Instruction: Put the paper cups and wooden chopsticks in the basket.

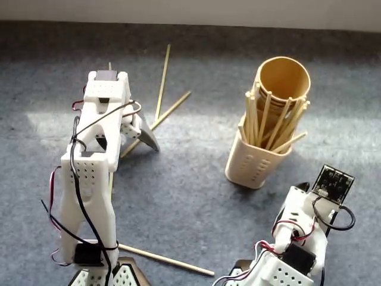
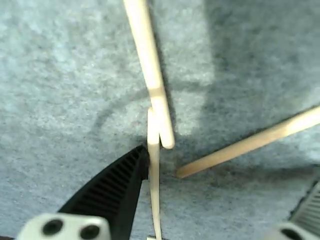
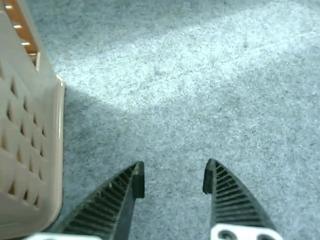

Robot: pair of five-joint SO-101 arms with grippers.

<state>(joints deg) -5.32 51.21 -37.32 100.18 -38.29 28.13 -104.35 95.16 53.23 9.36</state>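
Note:
A cream perforated basket (image 1: 253, 164) stands right of centre and holds stacked paper cups (image 1: 284, 76) and several wooden chopsticks (image 1: 271, 122). My left gripper (image 1: 138, 136) is lowered over the loose chopsticks at centre left. In the left wrist view this gripper (image 2: 227, 175) is open, and a thin chopstick (image 2: 154, 190) lies against its black finger (image 2: 117, 187). A thicker chopstick (image 2: 148, 65) and a slanted one (image 2: 250, 145) lie just beyond. My right gripper (image 3: 174, 175) is open over bare carpet beside the basket wall (image 3: 25, 150).
Two loose chopsticks (image 1: 162, 80) (image 1: 169, 113) lie on the grey carpet beyond the left gripper. Another chopstick (image 1: 166, 260) lies near the front edge between the arm bases. The right arm (image 1: 297, 244) sits at the bottom right, close to the basket.

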